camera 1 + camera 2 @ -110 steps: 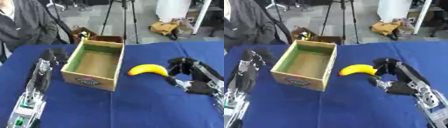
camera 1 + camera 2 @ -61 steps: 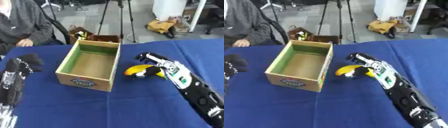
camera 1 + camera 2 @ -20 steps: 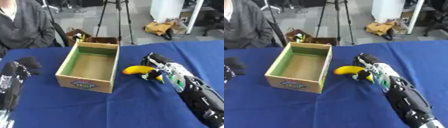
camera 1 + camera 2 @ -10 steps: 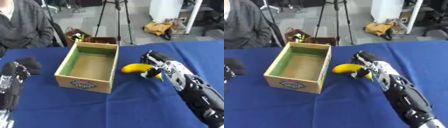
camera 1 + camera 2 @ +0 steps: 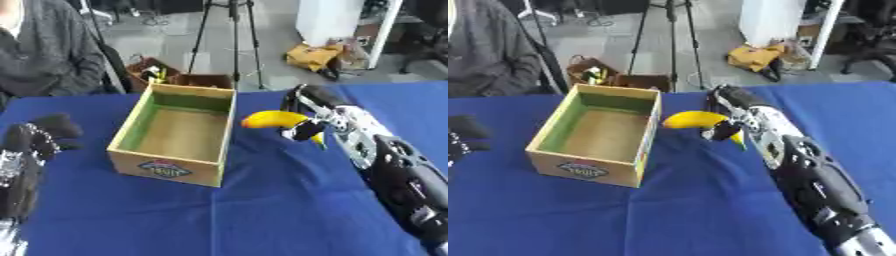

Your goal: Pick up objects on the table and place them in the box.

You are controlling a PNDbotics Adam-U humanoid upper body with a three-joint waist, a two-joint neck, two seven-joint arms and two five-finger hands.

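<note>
The banana (image 5: 273,120) is up off the blue table (image 5: 262,215), held in the robot's right hand (image 5: 308,115) just to the right of the open cardboard box (image 5: 175,131). Its long axis runs roughly left to right, bowed upward in the middle: the fat yellow end points left toward the box's right wall, stopping just short of the rim, and the thinner end curves down and to the right, poking out below the hand. The hand comes in from the right along a black and silver forearm, and its dark fingers are curled over the right half of the fruit, with the thumb tucked under it, so the banana sticks out leftward from the grasp. The box sits on the table left of centre, its green-lined inside bare, a diamond-shaped label on its near wall. Over at the left edge the robot's left hand (image 5: 35,137) is held above the cloth, well apart from the box, its black fingers bunched and curled with nothing in them.
</note>
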